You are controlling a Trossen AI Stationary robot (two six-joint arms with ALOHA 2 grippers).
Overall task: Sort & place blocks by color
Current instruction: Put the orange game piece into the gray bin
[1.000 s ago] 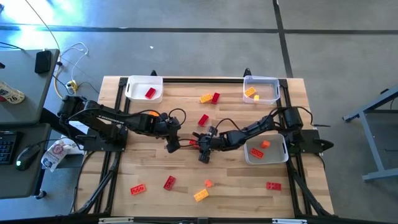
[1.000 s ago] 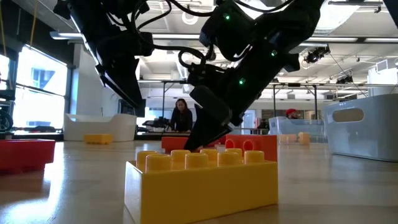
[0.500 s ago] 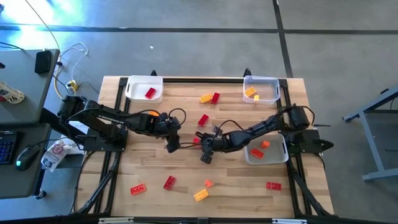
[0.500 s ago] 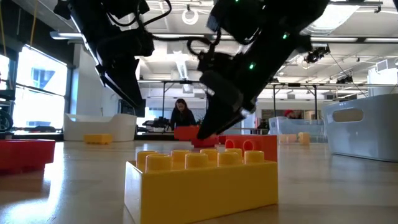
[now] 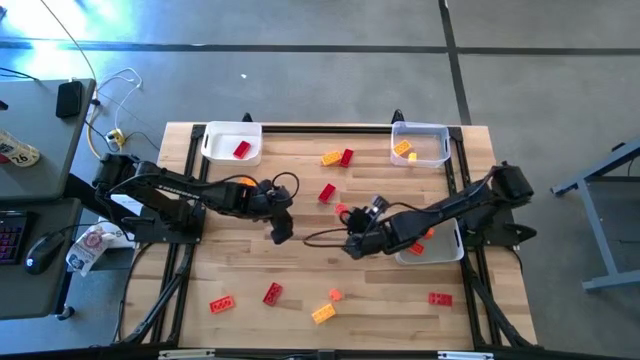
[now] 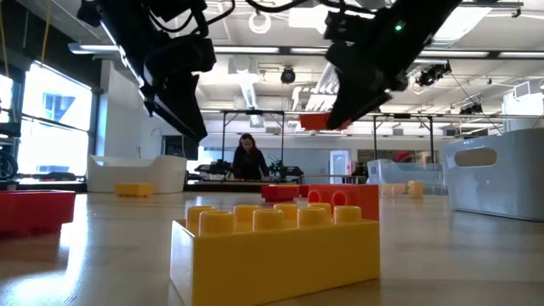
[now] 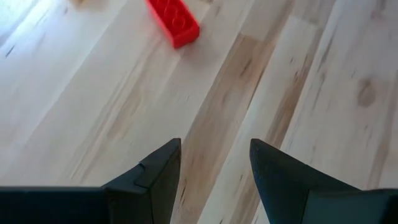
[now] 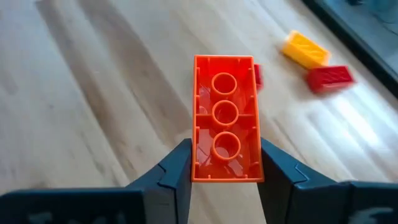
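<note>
A: Blocks, orange one (image 8: 225, 118): where is it sitting?

B: It is sitting clamped between the right gripper (image 8: 225, 171) fingers, raised clear of the table (image 5: 300, 270), hollow underside facing the wrist camera. In the low view it (image 6: 316, 121) is hanging well above the boards; the overhead view is showing only a small orange spot at the fingertips.

A: And the left gripper (image 7: 214, 165)?

B: It is hovering near the table's middle, fingers parted and holding nothing. A red block (image 7: 173, 22) is lying beyond it, partly cut off by the frame edge.

A: Other blocks?

B: A yellow block (image 6: 274, 244) is filling the low foreground, partly hiding an orange one (image 6: 344, 201) behind it.
</note>
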